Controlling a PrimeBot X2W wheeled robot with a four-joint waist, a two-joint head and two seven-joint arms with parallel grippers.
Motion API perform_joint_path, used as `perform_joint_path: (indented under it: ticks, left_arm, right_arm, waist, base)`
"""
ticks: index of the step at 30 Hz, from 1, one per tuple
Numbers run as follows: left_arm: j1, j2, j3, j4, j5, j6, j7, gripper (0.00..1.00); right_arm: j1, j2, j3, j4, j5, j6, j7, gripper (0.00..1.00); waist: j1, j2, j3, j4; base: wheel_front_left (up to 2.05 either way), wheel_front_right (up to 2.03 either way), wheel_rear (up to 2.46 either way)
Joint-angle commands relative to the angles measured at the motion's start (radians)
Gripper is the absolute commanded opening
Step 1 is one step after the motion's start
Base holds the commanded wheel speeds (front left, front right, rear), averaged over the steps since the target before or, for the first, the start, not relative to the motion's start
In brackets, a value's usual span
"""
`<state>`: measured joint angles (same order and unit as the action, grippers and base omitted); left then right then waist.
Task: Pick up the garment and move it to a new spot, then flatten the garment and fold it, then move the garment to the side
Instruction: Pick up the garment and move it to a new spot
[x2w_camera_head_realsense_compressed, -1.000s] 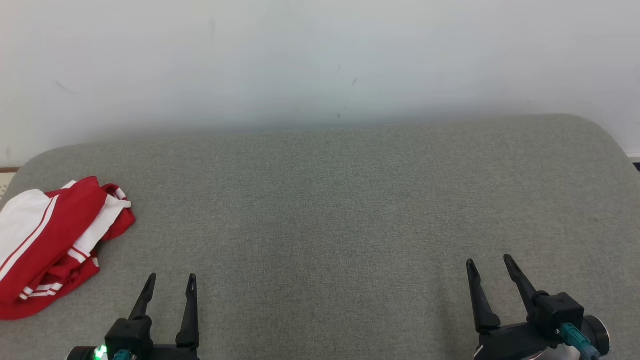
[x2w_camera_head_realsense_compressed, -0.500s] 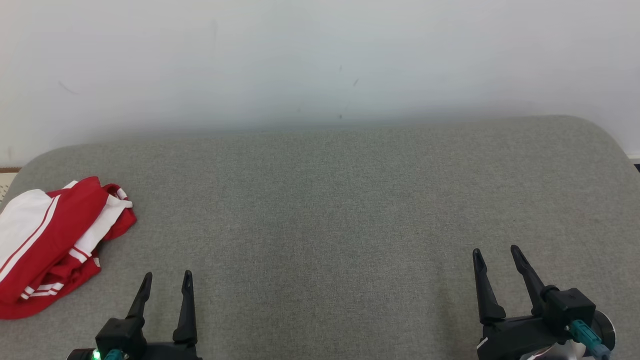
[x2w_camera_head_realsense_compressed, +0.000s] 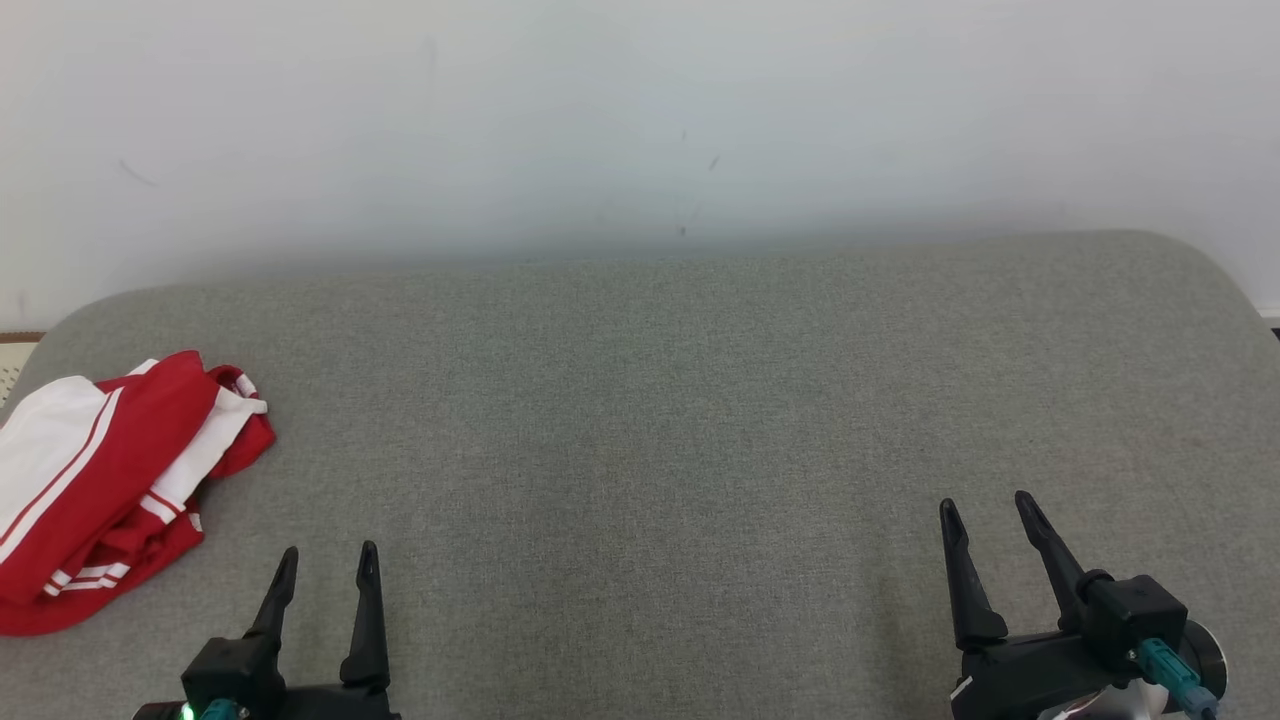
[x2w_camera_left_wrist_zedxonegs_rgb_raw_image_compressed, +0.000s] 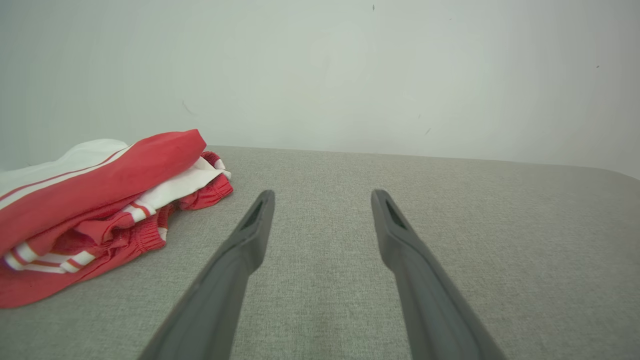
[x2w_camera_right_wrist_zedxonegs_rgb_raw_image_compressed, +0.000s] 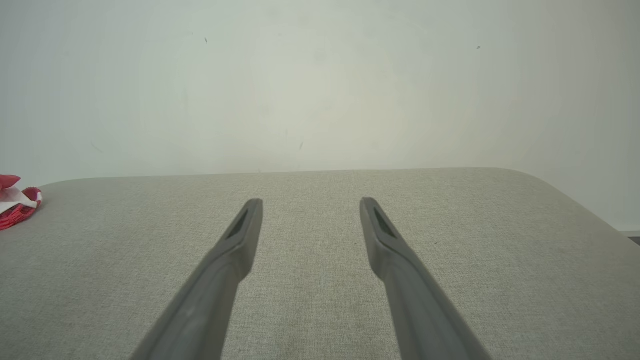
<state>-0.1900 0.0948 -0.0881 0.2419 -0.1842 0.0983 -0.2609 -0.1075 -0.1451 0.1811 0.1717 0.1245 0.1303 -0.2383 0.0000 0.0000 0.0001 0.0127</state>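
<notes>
Although hardly anything has altered in the last second, the left gripper (x2w_camera_head_realsense_compressed: 329, 548) has been shifted slightly leftward and the right gripper (x2w_camera_head_realsense_compressed: 984, 499) raised a little; both are kept spread and empty. The garment (x2w_camera_head_realsense_compressed: 110, 480) has not been touched: it lies bunched at the far left of the pad (x2w_camera_head_realsense_compressed: 650, 420), near the left gripper but apart from it. One garment, one pad and two grippers are counted. Whether pick-up is pending or the work is finished cannot be judged.
</notes>
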Motion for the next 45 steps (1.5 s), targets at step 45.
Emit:
perform_joint_path:
  ticks: [45]
  left_arm:
    - [0.023,0.008,0.048,-0.026,-0.027,0.035,-0.005,1.0]
  right_arm:
    - [0.015,-0.001,0.097,-0.057,0.02,0.001,0.023,1.0]
  waist:
    - [0.0,0.0,0.007,0.36]
  base:
    - [0.0,0.0,0.0]
